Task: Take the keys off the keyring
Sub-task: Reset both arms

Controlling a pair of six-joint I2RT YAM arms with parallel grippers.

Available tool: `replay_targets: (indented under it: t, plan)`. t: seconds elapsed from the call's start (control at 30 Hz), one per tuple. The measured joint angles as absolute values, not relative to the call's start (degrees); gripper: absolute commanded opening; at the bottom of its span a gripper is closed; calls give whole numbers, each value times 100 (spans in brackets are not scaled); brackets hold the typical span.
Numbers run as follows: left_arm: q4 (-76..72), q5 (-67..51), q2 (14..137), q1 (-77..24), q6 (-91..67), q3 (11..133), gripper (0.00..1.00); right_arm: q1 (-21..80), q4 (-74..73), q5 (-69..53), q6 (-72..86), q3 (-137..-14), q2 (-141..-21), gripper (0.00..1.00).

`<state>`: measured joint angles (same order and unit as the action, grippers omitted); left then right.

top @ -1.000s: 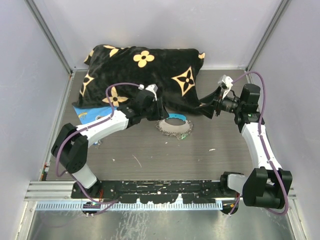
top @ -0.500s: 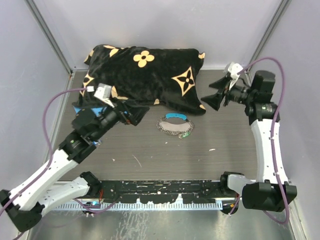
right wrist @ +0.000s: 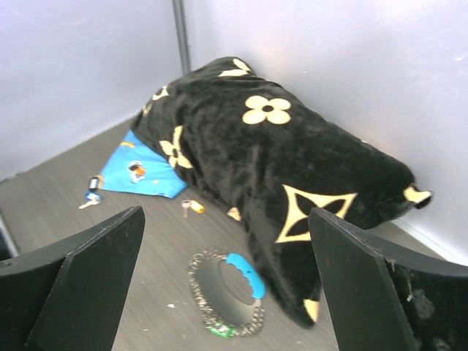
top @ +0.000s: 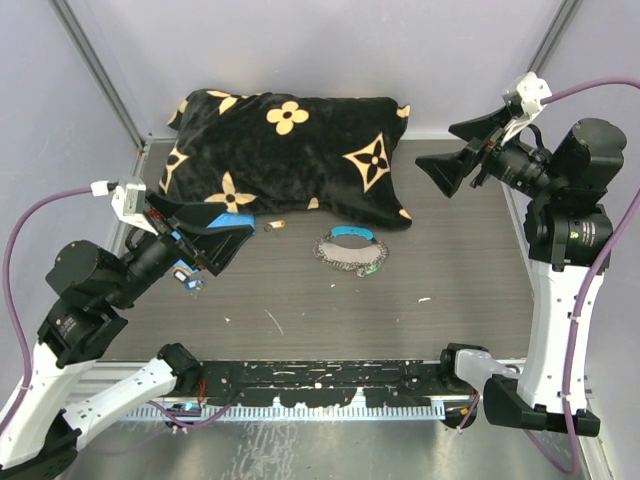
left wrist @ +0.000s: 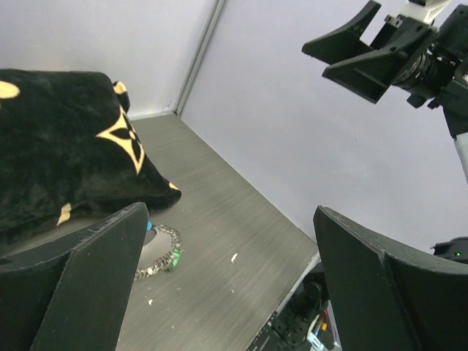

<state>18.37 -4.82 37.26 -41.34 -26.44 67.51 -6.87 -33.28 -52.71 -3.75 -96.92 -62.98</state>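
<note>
keyring [top: 352, 267] on table [top: 450, 300] before pillow [top: 290, 150], key [top: 272, 226] left of it

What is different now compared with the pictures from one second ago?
Both grippers drew back from the middle of the table: the left gripper went left and toward its base, the right gripper rose to the far right. Both stand open, holding nothing. A small key by the pillow, earlier hidden under the left gripper, now shows. The keyring and pillow stayed put.
</note>
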Motion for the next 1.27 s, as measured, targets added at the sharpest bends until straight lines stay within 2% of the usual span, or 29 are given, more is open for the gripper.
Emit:
replay_targets:
  t: [0.5, 1.27]
  plan:
    - [2137, -805, 3562, -4134, -2755, 6654, 98, -733, -3457, -5002, 1044, -9887, -6152, 100]
    - [2145, -932, 3566, -4134, -2604, 6543, 98, -952, -3439, -4919, 1076, -9946, -6187, 100]
